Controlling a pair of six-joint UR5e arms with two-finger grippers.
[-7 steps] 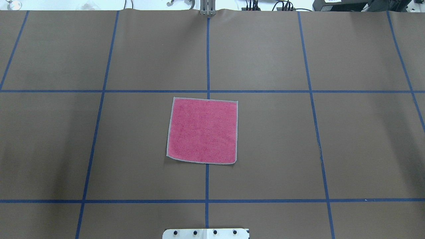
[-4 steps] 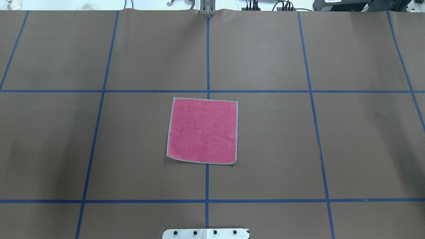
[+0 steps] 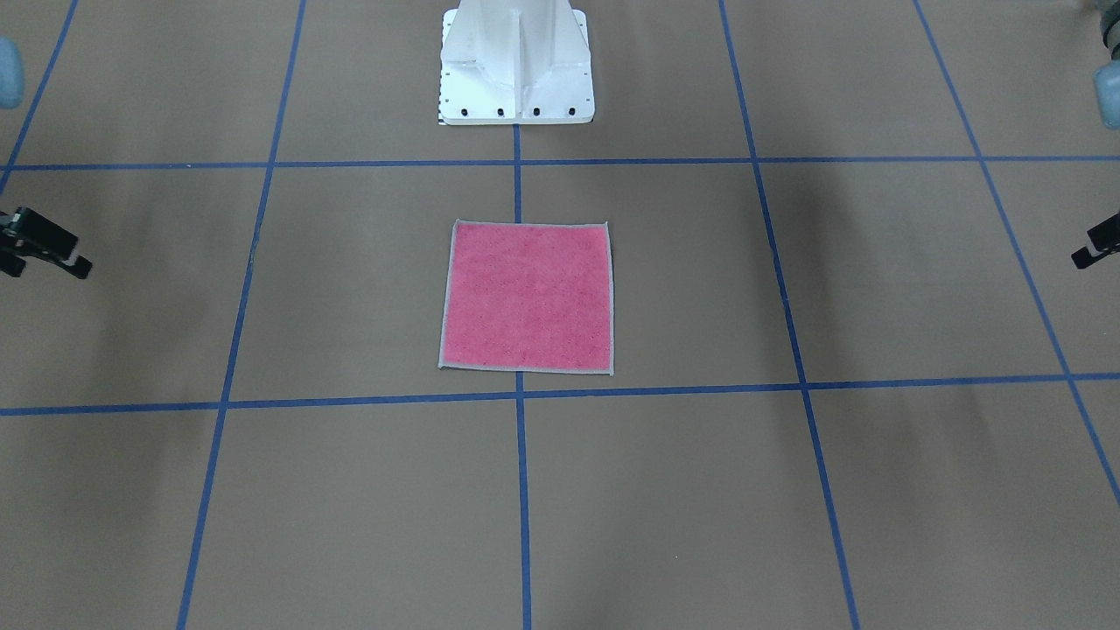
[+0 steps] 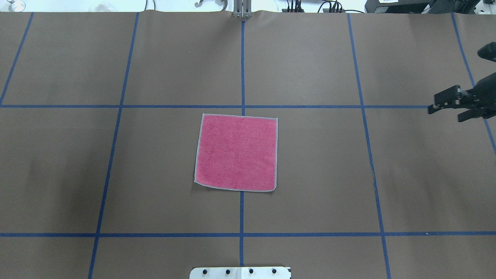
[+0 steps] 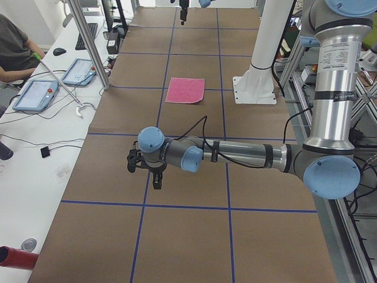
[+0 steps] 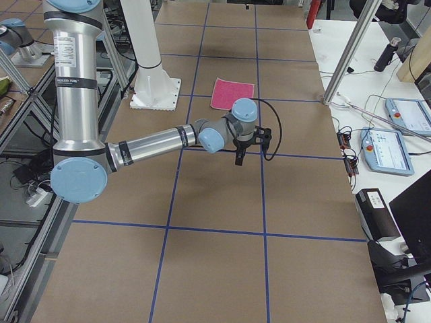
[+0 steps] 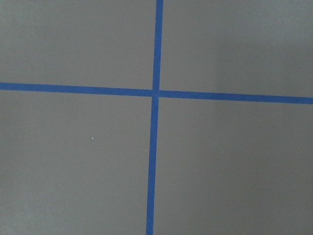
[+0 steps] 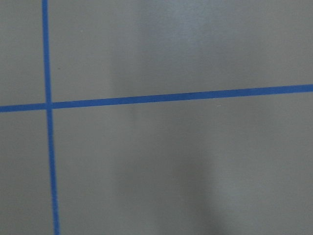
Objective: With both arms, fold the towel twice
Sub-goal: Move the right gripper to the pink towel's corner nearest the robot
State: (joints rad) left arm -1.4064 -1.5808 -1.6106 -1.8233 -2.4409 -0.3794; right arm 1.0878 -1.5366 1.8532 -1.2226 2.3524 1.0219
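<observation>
The towel (image 4: 236, 152) lies flat and unfolded, pink face up, in the middle of the brown table, straddling the centre tape line; it also shows in the front-facing view (image 3: 527, 296). My right gripper (image 4: 445, 113) hovers open and empty at the right edge of the overhead view, far from the towel, and appears at the left edge of the front-facing view (image 3: 48, 268). My left gripper (image 3: 1094, 249) (image 5: 144, 174) only peeks in at the right edge of the front-facing view; in the left side view its fingers stand apart, empty, well short of the towel. Both wrist views show bare table.
Blue tape lines (image 4: 242, 69) divide the table into squares. The white pedestal base (image 3: 516, 96) stands at the robot's side of the towel. Along one long edge sit tablets (image 5: 35, 94), cables and a seated person (image 5: 15, 50).
My right gripper has come into the overhead view from the right edge, where nothing showed before. The towel has not moved.
</observation>
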